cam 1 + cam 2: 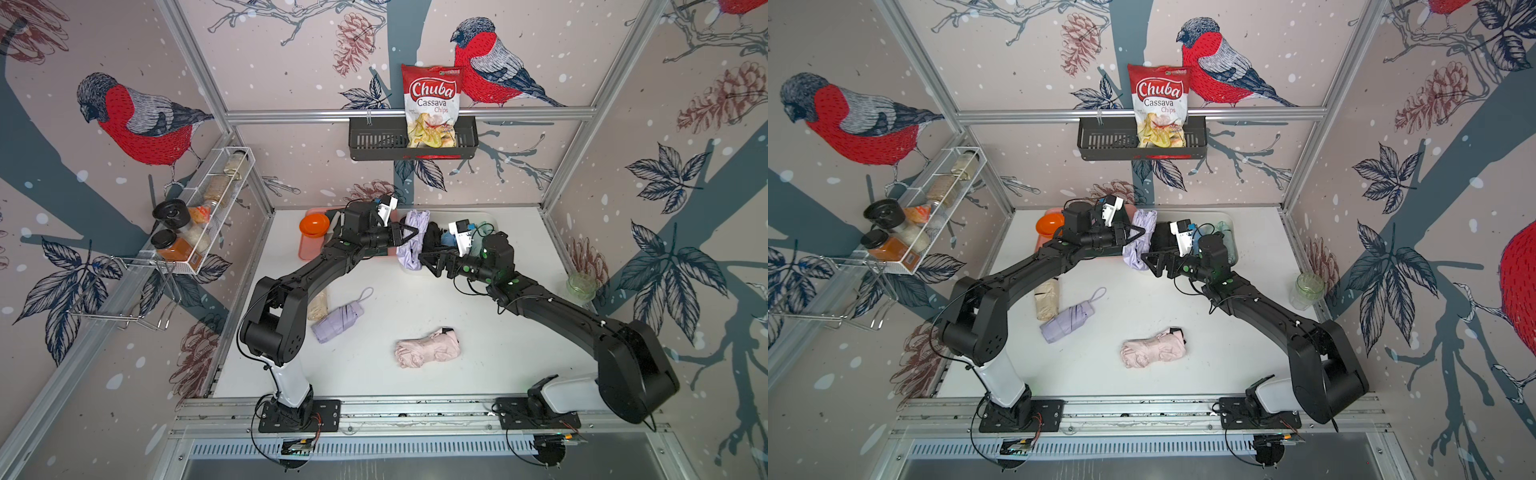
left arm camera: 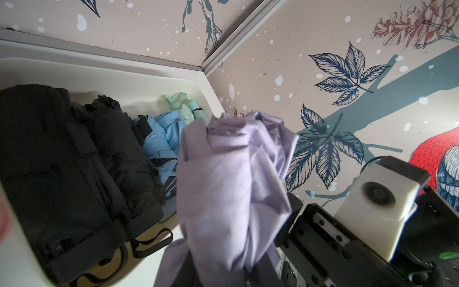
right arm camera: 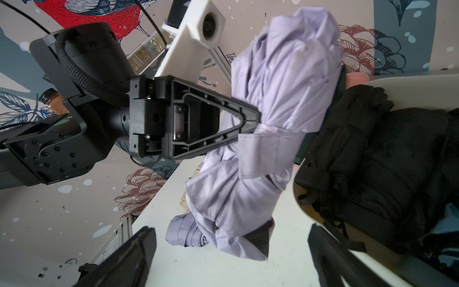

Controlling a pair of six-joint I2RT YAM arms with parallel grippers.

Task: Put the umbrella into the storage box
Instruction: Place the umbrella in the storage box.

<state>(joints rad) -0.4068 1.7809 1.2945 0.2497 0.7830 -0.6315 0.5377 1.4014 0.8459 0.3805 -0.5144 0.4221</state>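
Two arms, both reaching to the far middle of the table (image 1: 415,299).

- Left gripper (image 1: 409,235): jaws pinched nearly shut on the waist of a lilac umbrella (image 1: 409,255), at its strap band, as the right wrist view shows (image 3: 280,99). The umbrella is lifted clear of the table and runs near to far.
- Right gripper (image 1: 426,257): jaws spread wide and empty, just short of the umbrella's near end.
- Lilac umbrella, position: along the left side of the storage box (image 1: 488,217), between it and the pink tray (image 1: 306,249). Whether it hangs over the rim or just outside it I cannot tell. It is not lying in the box.
- Storage box, far right of centre, cream-white. In the left wrist view it holds black umbrellas (image 2: 74,161), a light blue umbrella (image 2: 164,134) and a mint green umbrella (image 2: 183,106).
- Pink tray, far left, with an orange bowl (image 1: 314,225) on it.
- Loose on the table: a second lilac umbrella (image 1: 338,318) left of centre, a beige umbrella (image 1: 1046,303) beside it and partly under the left arm, and a pale pink umbrella (image 1: 428,347) near the middle.
- Glass jar (image 1: 582,286) at the right edge.
- Black wall basket (image 1: 374,145) on the far wall, holding a chips bag (image 1: 432,104).
- Wire rack (image 1: 208,216) on the left wall, holding spice jars.
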